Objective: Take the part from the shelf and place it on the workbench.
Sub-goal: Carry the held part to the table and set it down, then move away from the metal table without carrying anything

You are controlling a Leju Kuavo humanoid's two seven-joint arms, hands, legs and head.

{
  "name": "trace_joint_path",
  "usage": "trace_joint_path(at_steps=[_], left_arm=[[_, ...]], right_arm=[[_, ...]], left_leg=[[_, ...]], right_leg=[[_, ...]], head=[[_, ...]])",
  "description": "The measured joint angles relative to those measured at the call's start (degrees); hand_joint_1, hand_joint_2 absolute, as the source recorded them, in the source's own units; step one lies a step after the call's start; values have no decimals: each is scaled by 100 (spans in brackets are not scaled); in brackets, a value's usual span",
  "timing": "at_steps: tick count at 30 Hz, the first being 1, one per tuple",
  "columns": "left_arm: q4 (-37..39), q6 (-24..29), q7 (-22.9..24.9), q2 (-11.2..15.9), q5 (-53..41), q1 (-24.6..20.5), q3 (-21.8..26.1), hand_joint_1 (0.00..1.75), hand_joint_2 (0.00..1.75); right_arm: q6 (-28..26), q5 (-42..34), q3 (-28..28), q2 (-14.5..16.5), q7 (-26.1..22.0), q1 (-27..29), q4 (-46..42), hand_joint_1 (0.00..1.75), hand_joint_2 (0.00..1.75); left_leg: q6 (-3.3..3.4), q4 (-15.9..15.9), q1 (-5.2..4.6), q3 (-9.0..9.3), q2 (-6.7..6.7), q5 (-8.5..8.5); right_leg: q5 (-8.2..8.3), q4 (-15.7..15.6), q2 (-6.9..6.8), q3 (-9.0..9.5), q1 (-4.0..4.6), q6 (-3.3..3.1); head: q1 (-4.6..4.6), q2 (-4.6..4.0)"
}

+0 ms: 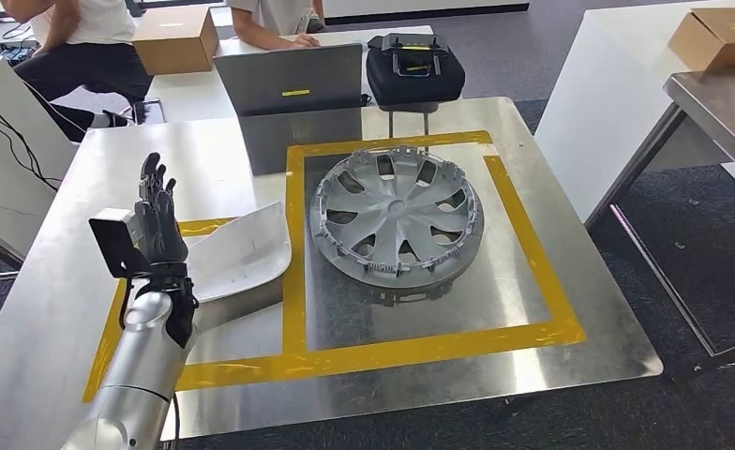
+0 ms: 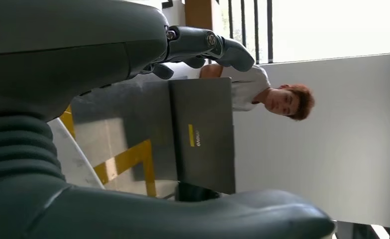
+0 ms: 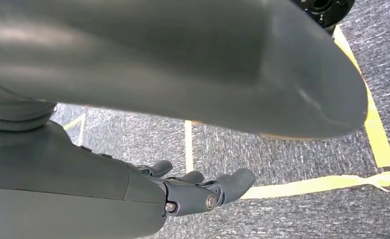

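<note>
Hubcap [image 1: 397,223] is lying inside the bench's [image 1: 570,361] yellow tape square; left hand [image 1: 160,228] is hovering empty, fingers spread, risking nudging the curved white panel [image 1: 242,251] beside it; right hand [image 3: 193,191] is hanging empty

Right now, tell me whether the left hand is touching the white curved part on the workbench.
Cannot tell. In the head view the left hand is raised, fingers spread, overlapping the white curved part, with no plain contact or gap.
</note>
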Motion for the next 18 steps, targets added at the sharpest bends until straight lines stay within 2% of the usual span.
trace_joint_path(at_steps=[6,11,14,15,16,18], left_arm=[[-1636,-19,16,-78,328,739,-304,0,0],[-2367,-21,31,-103,440,1144,-489,0,0],[-2622,-21,51,-116,444,1305,-569,0,0],[-2691,-21,56,-121,441,1350,-601,0,0],[-2746,-21,58,-127,435,1393,-627,0,0],[-2826,-11,65,-135,406,1495,-663,0,0]], right_arm=[[0,-37,-17,0,6,12,0,0,0],[0,-45,-36,2,12,30,0,0,0],[-1,-44,-38,1,10,40,0,0,0],[-2,-43,-38,-1,9,42,0,0,0],[-1,-41,-38,-2,7,42,0,0,0],[2,-36,-38,-2,-1,44,0,0,0]], left_leg=[[14,14,-19,-6,-1,-11],[49,46,-36,-22,0,-22],[105,-4,-6,-4,11,49],[130,-37,18,7,21,89],[148,-65,43,12,33,123],[166,-62,56,-17,56,144]], right_leg=[[5,-7,-2,4,-8,13],[20,-13,-2,9,-23,54],[23,-17,0,14,-18,115],[-50,62,0,-15,-16,139],[-192,250,0,-91,-16,163],[-595,956,-3,-383,-38,211]], head=[[0,1],[0,1],[2,1],[11,1],[22,1],[44,1]])
